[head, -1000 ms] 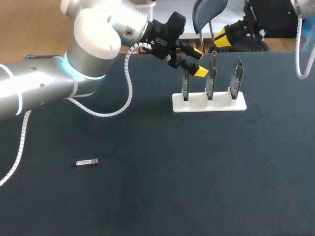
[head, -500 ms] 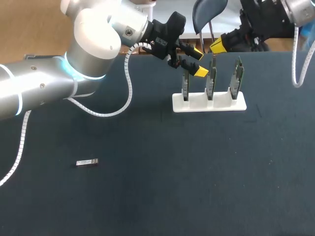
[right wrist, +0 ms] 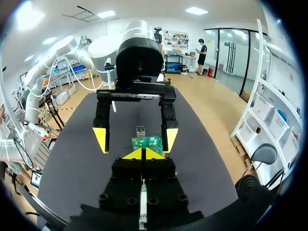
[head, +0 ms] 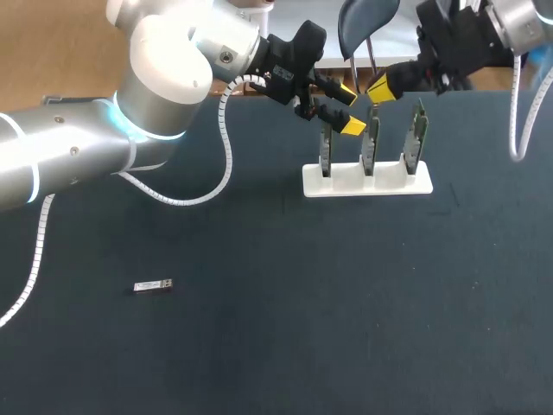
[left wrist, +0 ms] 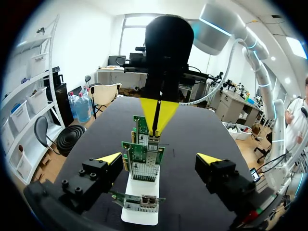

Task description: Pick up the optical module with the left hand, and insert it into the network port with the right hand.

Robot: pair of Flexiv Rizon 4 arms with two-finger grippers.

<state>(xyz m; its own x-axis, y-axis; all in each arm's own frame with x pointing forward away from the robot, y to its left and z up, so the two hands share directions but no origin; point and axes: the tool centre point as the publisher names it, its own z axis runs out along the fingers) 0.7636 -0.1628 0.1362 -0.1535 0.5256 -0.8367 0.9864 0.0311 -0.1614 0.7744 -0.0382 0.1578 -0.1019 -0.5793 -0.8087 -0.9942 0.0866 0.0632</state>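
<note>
**Two claws at the card stand, module lying apart**

The left claw [head: 349, 108] hangs spread over the leftmost of three upright cards [head: 370, 143] in a white stand [head: 367, 181], far on the worktop [head: 346, 303]. The right claw [head: 378, 86] is pressed together above the middle card. The optical module [head: 153, 285] lies near left, well apart.

Dark table [head: 346, 303]. White stand [head: 366, 183] at far side, three green cards [head: 418, 138] upright in it. Small silver optical module [head: 153, 285] lies flat at near left, well apart from stand.
</note>
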